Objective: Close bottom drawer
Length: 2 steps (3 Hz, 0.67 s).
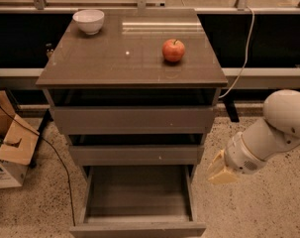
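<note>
The bottom drawer (138, 195) of the grey-brown cabinet stands pulled far out, its bare grey floor showing and its plain flat front (138, 230) at the lower edge of the camera view. The middle front (134, 154) with a small white speck and the top front (133, 120) sit above it, each pulled out slightly. My gripper (220, 170) hangs from the white arm to the right of the cabinet, level with the bottom drawer's right side wall and apart from it.
A red apple (174, 50) and a white bowl (88, 21) sit on the cabinet top (115, 63). A cardboard box (8, 148) stands on the floor at left, with a black cable (55, 157) running beside it. A white cable (243, 53) hangs at the right.
</note>
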Available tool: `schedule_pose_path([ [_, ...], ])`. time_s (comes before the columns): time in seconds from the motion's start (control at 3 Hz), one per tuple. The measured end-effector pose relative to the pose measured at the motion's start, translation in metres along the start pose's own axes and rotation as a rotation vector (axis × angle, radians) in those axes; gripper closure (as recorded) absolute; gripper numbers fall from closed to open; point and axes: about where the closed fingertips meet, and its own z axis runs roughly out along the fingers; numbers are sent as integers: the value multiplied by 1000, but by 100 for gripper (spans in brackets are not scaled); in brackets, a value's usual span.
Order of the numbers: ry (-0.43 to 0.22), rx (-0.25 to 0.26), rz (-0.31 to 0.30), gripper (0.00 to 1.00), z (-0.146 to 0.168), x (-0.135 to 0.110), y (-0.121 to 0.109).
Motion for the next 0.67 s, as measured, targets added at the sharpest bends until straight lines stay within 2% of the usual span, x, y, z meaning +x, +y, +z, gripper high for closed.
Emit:
schedule_pose_path([
  [0.33,-37,-34,30,100,32,9,2],
  [0.67,-72,-39,51,100,60,23,2],
])
